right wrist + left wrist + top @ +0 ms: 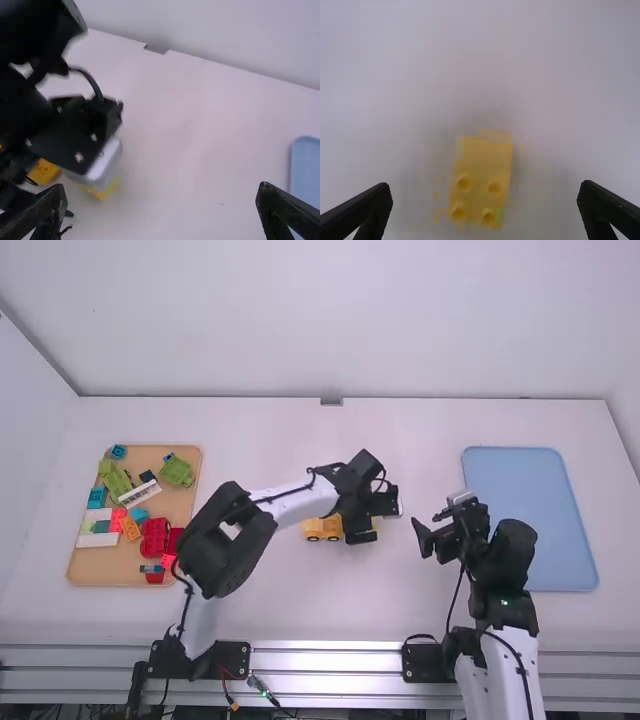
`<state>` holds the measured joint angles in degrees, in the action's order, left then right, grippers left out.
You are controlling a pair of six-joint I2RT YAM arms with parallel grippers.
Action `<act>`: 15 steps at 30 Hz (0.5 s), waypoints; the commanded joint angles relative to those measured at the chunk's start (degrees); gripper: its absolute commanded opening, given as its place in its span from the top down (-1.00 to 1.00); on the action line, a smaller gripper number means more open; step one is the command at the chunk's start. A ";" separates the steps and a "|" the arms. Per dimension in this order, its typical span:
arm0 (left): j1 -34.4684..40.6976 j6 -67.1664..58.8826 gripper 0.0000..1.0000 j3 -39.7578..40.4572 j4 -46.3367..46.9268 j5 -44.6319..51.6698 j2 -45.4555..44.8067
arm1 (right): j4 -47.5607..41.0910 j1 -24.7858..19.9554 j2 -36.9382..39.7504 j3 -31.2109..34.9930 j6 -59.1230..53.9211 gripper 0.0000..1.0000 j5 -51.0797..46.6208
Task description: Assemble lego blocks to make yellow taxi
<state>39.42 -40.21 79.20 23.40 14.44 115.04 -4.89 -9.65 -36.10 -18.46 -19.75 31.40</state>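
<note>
Left claw (pixel 375 520): poised over the middle of the table, fingers spread wide. In its own wrist view, the four-stud yellow brick (pixel 482 185) sits between the two fingers with a gap on either side, touching neither. Studs face up, set toward one end; the other end looks smoother, though the view there is blurred and I'd not swear to its exact shape.

Just beside the left claw, on its left: a yellow wheeled brick (pixel 322 528), upright on the table. A bit of yellow also shows at the claw's right side; cannot tell whether the two are joined behind the fingers. Close by on that right side, a pale boxy part of the claw itself, with yellow directly beneath it.

Right claw (pixel 427 520): to the right of the left claw and near it, the yellow bricks lying beyond its left side. Its fingers stand well apart too.

Farther off, right of the right claw: blue tray (pixel 530 520), flat on the table.

Farthest from the right claw, well off to the left of the left claw: wooden tray (pixel 100 568) of loose bricks. Red bricks (pixel 155 537) on the side toward the left claw, green bricks (pixel 177 472) farther up the tray, a blue brick (pixel 97 497) near its far-left edge, others of white and orange among them.
</note>
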 commanded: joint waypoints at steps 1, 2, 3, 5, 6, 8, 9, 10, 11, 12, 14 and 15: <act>-3.98 -2.80 -0.98 1.14 2.43 3.69 -6.10 | 0.13 -0.02 0.17 0.15 -1.03 -0.98 0.76; -4.37 -3.52 -0.98 1.14 3.04 4.61 -6.45 | 0.13 0.00 0.13 0.15 -1.27 -0.98 0.83; -6.23 -6.29 -0.98 1.14 5.60 8.41 -8.09 | 0.52 0.07 -0.11 0.15 -1.55 -0.98 1.31; -8.52 -8.44 -0.98 1.09 7.80 11.76 -9.73 | 1.66 0.04 -1.03 0.17 -1.57 -0.98 3.43; -10.08 -8.85 -0.98 0.74 8.39 12.44 -10.75 | 2.95 0.00 -2.19 0.15 -2.12 -0.98 5.44; -11.98 -9.11 -0.98 -0.31 8.48 13.27 -12.02 | 4.66 0.00 -4.22 0.15 -4.07 -0.98 9.11; -12.87 -9.22 -0.98 -1.09 8.22 13.68 -12.66 | 6.21 0.00 -5.95 0.15 -4.90 -0.98 11.30; -13.97 -9.31 -0.98 -2.58 7.28 14.75 -13.64 | 8.20 0.00 -8.09 0.15 -5.20 -0.98 13.60; -14.21 -9.44 -0.98 -3.02 6.93 15.08 -13.92 | 8.92 0.00 -8.74 0.15 -5.20 -0.98 14.16; -15.21 -9.88 -0.98 -5.05 5.53 16.11 -15.10 | 11.37 0.00 -11.17 0.11 -5.18 -0.98 15.91; -16.68 -10.67 -0.98 -8.92 2.56 17.79 -17.31 | 15.13 0.13 -15.76 -0.28 -5.49 -0.98 18.93; -17.07 -10.64 -0.98 -10.08 1.57 18.16 -18.01 | 15.74 0.37 -17.05 -0.50 -6.03 -0.97 19.58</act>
<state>22.94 -49.23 71.53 24.58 28.51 99.53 10.35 -9.63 -50.70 -18.48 -24.75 45.25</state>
